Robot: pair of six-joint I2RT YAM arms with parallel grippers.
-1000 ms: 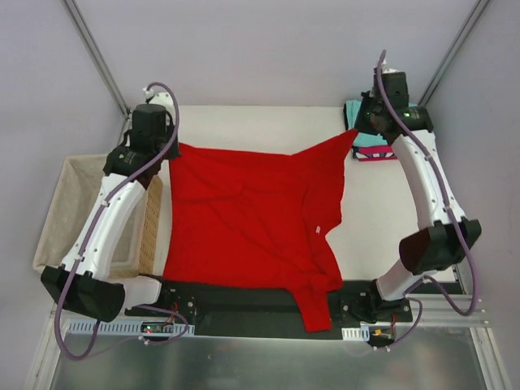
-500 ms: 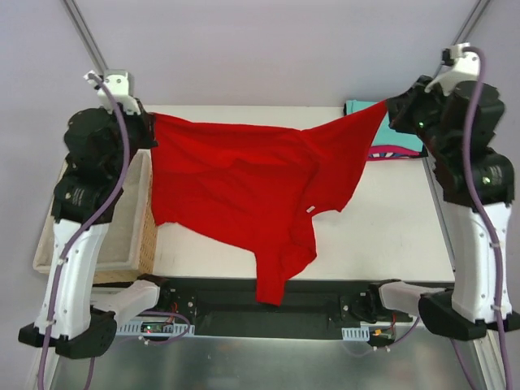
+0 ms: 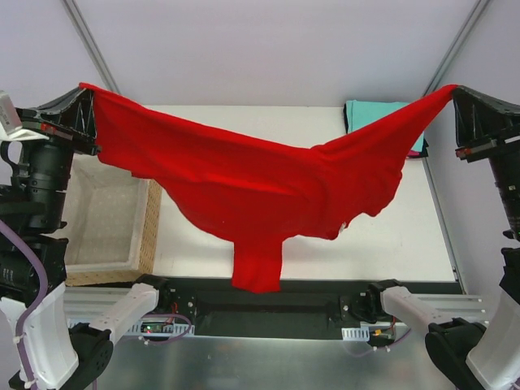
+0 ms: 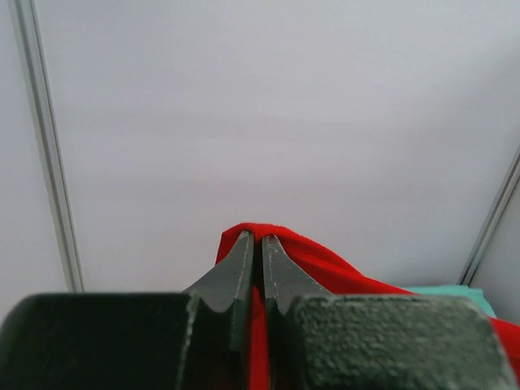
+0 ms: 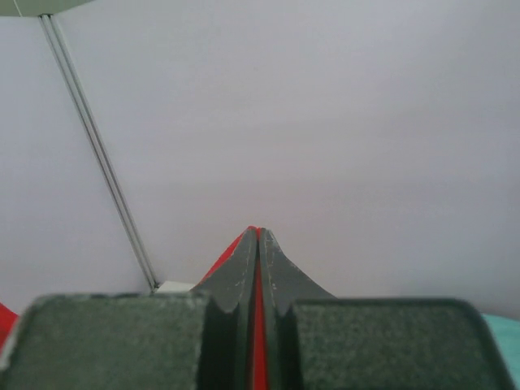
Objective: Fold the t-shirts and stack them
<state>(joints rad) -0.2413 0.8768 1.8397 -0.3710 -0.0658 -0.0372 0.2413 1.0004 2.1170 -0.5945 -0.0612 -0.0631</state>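
Pale walls are enclosing a white table (image 3: pixel 398 236). Above it the left gripper (image 3: pixel 85 88) and the right gripper (image 3: pixel 452 89) are each pinching a corner of the red t-shirt (image 3: pixel 260 183), which is hanging stretched between them, sagging below both.

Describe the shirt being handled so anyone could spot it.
Above the white table, the red t-shirt sags between the left fingers and right fingers, pinched at both ends. Unlike the folded teal shirt at the far right corner, it hangs unfolded.
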